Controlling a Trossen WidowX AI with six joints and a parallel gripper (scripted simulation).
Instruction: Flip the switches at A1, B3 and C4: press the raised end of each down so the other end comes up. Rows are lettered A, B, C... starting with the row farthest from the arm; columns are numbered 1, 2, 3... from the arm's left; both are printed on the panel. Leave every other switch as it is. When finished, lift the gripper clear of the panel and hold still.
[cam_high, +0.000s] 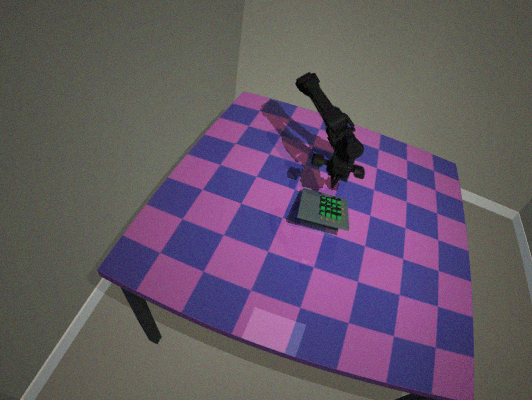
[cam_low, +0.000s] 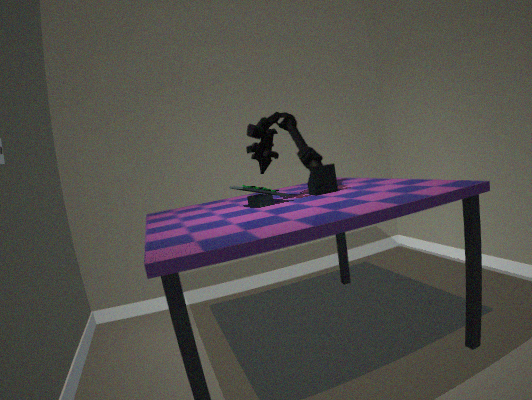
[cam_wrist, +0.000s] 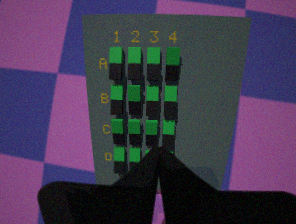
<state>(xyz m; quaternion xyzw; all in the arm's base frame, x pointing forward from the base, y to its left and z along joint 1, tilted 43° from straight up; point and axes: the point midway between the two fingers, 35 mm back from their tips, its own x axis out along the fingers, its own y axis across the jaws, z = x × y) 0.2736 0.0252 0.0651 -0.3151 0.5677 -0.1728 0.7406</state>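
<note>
The grey switch panel (cam_high: 308, 208) (cam_wrist: 210, 75) carries rows A to D and columns 1 to 4 of green-and-black rockers. In the wrist view, switch A1 (cam_wrist: 115, 56), switch B3 (cam_wrist: 152, 93) and switch C4 (cam_wrist: 169, 128) all show bright green upper halves. A4 shows a darker green. My gripper (cam_high: 334, 186) (cam_low: 262, 173) (cam_wrist: 158, 152) is shut and empty. It hangs clear above the panel. In the wrist view its tips cover parts of D3 and D4.
The panel sits tilted on a dark base block (cam_low: 260, 201) on the checkered table (cam_high: 290, 272) (cam_low: 320, 217). The arm's base (cam_low: 323, 180) stands behind the panel.
</note>
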